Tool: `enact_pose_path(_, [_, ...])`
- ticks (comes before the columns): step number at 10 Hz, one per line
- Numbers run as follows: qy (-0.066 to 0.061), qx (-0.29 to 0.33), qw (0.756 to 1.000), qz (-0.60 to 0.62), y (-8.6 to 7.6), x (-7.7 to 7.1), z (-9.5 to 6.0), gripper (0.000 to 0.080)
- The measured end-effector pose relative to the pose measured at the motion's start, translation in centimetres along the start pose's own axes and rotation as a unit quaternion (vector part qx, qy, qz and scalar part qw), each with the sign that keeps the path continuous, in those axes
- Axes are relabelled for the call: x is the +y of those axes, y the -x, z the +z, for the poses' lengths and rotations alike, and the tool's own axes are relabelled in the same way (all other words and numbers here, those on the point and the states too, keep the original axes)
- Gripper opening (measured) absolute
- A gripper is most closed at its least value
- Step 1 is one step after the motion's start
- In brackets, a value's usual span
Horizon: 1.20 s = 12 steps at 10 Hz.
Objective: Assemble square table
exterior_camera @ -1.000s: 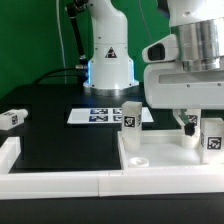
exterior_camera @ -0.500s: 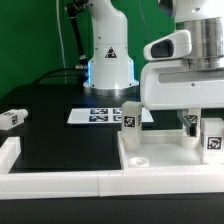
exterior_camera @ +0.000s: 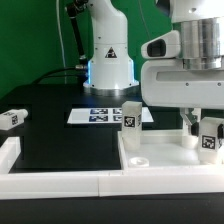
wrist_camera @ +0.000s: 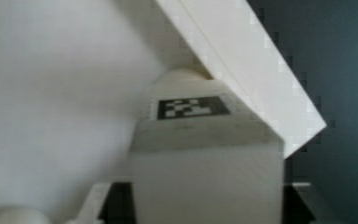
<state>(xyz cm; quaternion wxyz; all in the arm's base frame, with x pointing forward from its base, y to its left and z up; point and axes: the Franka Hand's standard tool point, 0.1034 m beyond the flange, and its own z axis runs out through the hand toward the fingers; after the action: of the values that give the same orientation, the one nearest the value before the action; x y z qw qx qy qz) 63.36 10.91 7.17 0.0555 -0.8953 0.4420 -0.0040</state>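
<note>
A black table (exterior_camera: 50,145) carries the marker board (exterior_camera: 100,115), flat near the middle. White border rails (exterior_camera: 60,181) edge its near side, one rail end at the exterior view's left

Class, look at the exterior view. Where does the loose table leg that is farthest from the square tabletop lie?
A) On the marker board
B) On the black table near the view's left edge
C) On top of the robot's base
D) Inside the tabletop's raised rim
B: the loose leg lies on the black table at the exterior view's left edge, well apart from the square tabletop and the marker board.
</note>
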Motion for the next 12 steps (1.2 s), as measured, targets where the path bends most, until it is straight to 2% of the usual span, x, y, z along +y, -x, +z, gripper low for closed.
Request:
enact_pose_path(1, [0.010, -0.014, 0.995, 0.099, 0.25, -0.02, -0.06, 0.0294])
enact_pose_path(2, [0.009, -0.020, 0.980, 0.200, 0.07, 0.07, 0.06, 0.0294])
enact_pose_path(3, [0.003, -0.031, 0.960, 0.277, -0.19, 0.36, 0.05, 0.0293])
enact_pose_path(4, [-0.007, -0.033, 0.950, 0.311, -0.07, 0.54, 0.07, 0.0293])
enact_pose_path(7, [-0.003, -0.034, 0.926, 0.377, 0.17, 0.53, 0.11, 0.0293])
enact_pose_path(10, [-0.002, -0.046, 0.867, 0.497, 0.24, 0.51, 0.02, 0.0294])
enact_pose_path(12, [-0.001, -0.046, 0.870, 0.491, 0.25, 0.58, 0.06, 0.0294])
